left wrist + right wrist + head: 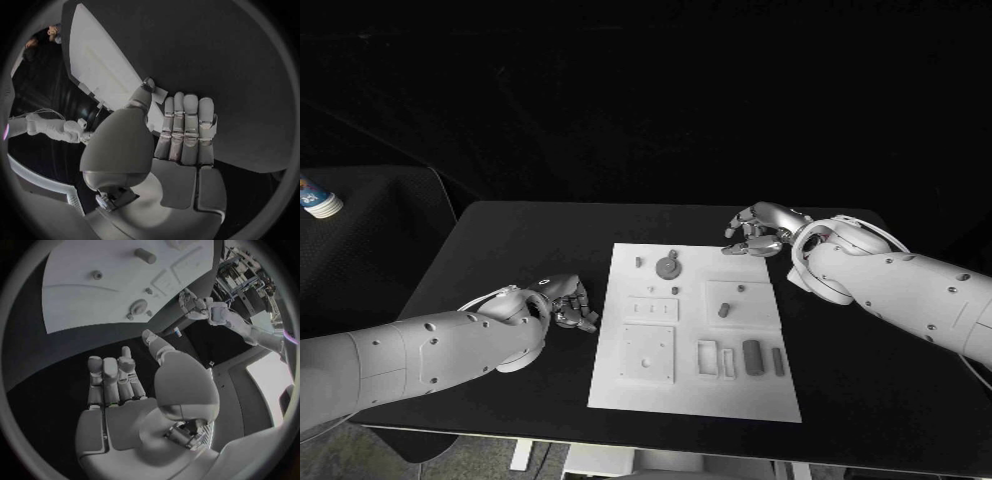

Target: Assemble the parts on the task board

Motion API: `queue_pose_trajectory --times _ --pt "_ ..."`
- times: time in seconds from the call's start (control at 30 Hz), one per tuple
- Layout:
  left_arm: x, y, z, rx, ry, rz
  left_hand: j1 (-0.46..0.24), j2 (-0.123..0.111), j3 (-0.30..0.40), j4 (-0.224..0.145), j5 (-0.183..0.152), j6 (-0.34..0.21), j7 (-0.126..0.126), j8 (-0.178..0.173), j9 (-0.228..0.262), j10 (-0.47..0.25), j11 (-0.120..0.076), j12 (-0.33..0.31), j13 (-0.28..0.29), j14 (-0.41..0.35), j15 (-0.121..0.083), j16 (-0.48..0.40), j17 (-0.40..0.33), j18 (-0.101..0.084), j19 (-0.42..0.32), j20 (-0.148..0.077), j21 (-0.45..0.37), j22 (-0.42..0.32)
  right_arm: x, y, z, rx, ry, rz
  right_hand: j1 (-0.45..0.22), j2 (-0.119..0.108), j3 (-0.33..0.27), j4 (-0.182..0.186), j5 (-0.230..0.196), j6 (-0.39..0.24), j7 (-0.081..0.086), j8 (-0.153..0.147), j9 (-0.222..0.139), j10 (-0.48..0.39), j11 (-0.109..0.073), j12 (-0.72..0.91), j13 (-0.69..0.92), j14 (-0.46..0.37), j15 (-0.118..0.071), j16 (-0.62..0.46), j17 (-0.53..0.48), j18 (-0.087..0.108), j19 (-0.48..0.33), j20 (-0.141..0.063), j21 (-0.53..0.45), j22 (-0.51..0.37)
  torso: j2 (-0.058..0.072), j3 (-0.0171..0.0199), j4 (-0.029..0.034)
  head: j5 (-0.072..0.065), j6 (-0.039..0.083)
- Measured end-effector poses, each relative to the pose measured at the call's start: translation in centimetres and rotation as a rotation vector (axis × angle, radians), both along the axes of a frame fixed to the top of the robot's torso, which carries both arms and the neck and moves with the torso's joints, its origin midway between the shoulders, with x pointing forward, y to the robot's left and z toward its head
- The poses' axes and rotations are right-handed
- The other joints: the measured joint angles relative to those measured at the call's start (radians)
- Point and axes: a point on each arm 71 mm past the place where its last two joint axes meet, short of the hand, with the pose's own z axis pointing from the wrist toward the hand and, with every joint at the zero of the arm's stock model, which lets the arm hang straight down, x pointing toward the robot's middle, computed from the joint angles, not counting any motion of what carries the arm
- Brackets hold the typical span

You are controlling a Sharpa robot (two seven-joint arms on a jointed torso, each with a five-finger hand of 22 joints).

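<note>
The board [692, 330] lies mid-table [502, 240], grey parts [753, 356] on it. The left hand [570, 303] rests beside its left edge and the right hand [759, 232] hangs by its far corner (both empty, fingers loosely apart).

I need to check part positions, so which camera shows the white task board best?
The head view: the white rectangular task board lies whole, all recesses and small parts visible. The right wrist view shows one end; the left wrist view shows an oblique edge.
</note>
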Motion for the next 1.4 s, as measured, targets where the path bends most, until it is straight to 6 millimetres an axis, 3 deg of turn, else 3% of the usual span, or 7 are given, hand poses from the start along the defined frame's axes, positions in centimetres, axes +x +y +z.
queue_pose_trajectory --times 0.07,0.3,0.8,1.07,1.13,1.4 --pt "0.01 -0.02 -0.02 -0.005 0.006 0.002 0.015 0.014 0.03 0.006 0.0 0.0 0.0 0.0 -0.003 -0.005 -0.001 0.004 0.0 0.0 0.0 0.0 0.001 0.0 0.0 0.0 0.0 0.0 0.0 0.01 0.0 0.0 0.0 0.0 0.0 0.0 0.0 0.0 0.0 0.0 0.0 0.0 0.0 0.0 0.0 0.0 0.0 0.0 0.0 0.0 0.0 0.0 0.0 0.0 0.0 0.0 0.0 0.0 0.0 -0.001 0.0" --pt "0.02 -0.16 -0.03 -0.028 0.027 0.006 0.055 0.032 0.12 0.007 -0.004 -0.001 0.0 0.003 -0.016 -0.026 -0.001 0.008 -0.003 -0.001 0.0 0.004 0.003 0.0 0.0 0.0 0.0 0.0 0.0 -0.04 -0.01 0.0 0.001 0.0 0.0 0.0 0.0 0.0 0.0 0.0 0.0 0.0 0.0 0.0 0.0 0.0 0.0 0.0 0.0 0.0 0.0 0.0 0.0 0.0 0.0 0.0 0.0 -0.0002 0.0 -0.003 -0.001" --pt "0.08 -0.33 0.11 -0.061 0.036 0.011 0.115 0.033 0.287 -0.045 0.035 -0.09 -0.004 -0.013 -0.06 -0.097 0.01 0.004 -0.023 -0.011 0.004 0.008 0.001 -0.008 -0.009 -0.002 -0.001 0.0 -0.04 -0.12 -0.16 -0.001 0.006 -0.001 0.0 0.0 0.0 0.0 0.0 -0.003 0.001 0.0 0.0 0.0 0.0 0.0 0.0 0.0 0.0 0.0 -0.001 0.0 0.0 0.0 0.0 -0.001 0.0 -0.0005 0.0003 -0.005 0.001" --pt "0.08 -0.28 0.15 -0.066 0.04 0.016 0.122 0.026 0.311 -0.06 0.043 -0.11 -0.004 -0.015 -0.069 -0.113 0.012 0.008 -0.023 -0.014 0.007 0.012 0.001 -0.016 -0.013 -0.006 -0.001 0.001 -0.12 -0.16 -0.4 -0.002 0.012 -0.001 0.0 0.0 0.0 0.0 0.0 -0.003 0.001 0.0 0.0 0.0 0.0 0.0 0.0 0.0 0.0 0.0 -0.001 0.0 0.0 0.0 0.0 -0.001 0.0 -0.0009 0.0006 -0.004 0.001" --pt "0.08 -0.22 0.14 -0.066 0.041 0.019 0.104 0.008 0.315 -0.064 0.031 -0.124 -0.006 -0.015 -0.076 -0.122 0.01 0.015 -0.024 -0.014 0.007 0.017 0.001 -0.016 -0.013 -0.006 -0.001 0.004 -0.12 -0.18 -0.41 -0.002 0.012 -0.001 0.0 0.0 0.0 0.0 0.0 -0.003 0.001 0.0 0.0 0.0 0.0 0.0 0.0 0.0 0.0 0.0 -0.001 0.0 0.0 0.0 0.0 -0.001 0.0 -0.0009 0.0006 -0.004 0.001" --pt "0.09 -0.07 0.11 -0.069 0.045 0.027 0.01 -0.018 0.229 -0.077 0.02 -0.166 -0.016 -0.008 -0.089 -0.138 0.003 0.037 -0.024 -0.026 0.004 0.027 0.004 -0.022 -0.022 -0.015 0.008 0.01 -0.14 -0.17 -0.44 -0.002 0.014 -0.001 -0.004 0.004 0.0 0.0 0.0 -0.002 0.001 0.0 0.0 0.0 0.0 0.0 0.0 0.0 0.0 0.0 -0.001 0.0 0.0 0.0 0.0 -0.001 0.0 -0.0009 0.0011 -0.003 0.002"
